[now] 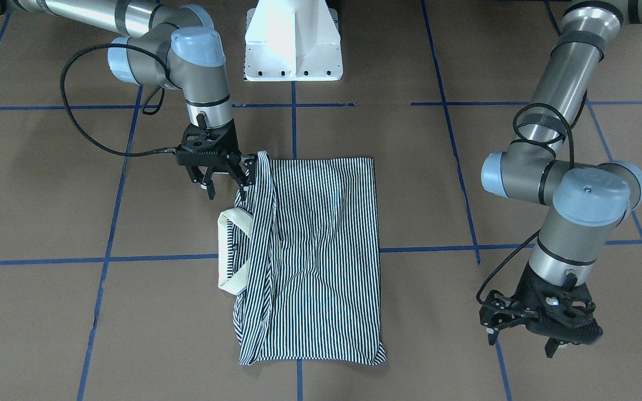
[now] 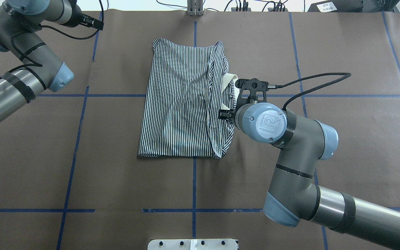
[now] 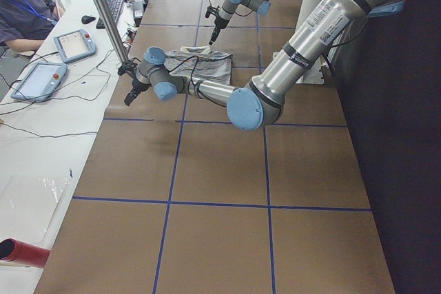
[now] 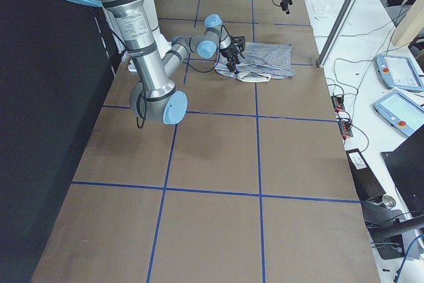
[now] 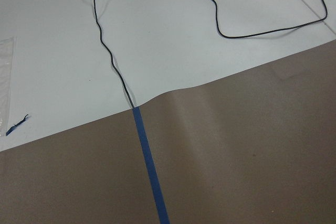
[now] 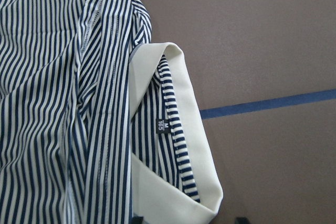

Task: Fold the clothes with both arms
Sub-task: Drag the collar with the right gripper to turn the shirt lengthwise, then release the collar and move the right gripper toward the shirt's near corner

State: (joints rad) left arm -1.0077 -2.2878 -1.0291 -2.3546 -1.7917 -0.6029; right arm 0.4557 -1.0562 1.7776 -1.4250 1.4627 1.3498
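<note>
The striped polo shirt (image 1: 315, 256) lies folded into a long rectangle on the brown table, and it also shows in the overhead view (image 2: 182, 104). Its cream collar (image 1: 230, 250) sticks out on one long side. My right gripper (image 1: 225, 188) is open just above the shirt's corner next to the collar, with one finger (image 1: 242, 184) at the fabric's edge. The right wrist view looks down on the collar (image 6: 202, 177) and a size label. My left gripper (image 1: 521, 337) is open and empty, well away from the shirt near the table's far edge.
The white pedestal base (image 1: 293, 42) stands at the robot's side. Blue tape lines (image 1: 159, 259) cross the table. The left wrist view shows the brown paper's edge (image 5: 220, 85) and a black cable (image 5: 107, 51) on a white bench. An operator (image 3: 21, 5) sits beside it.
</note>
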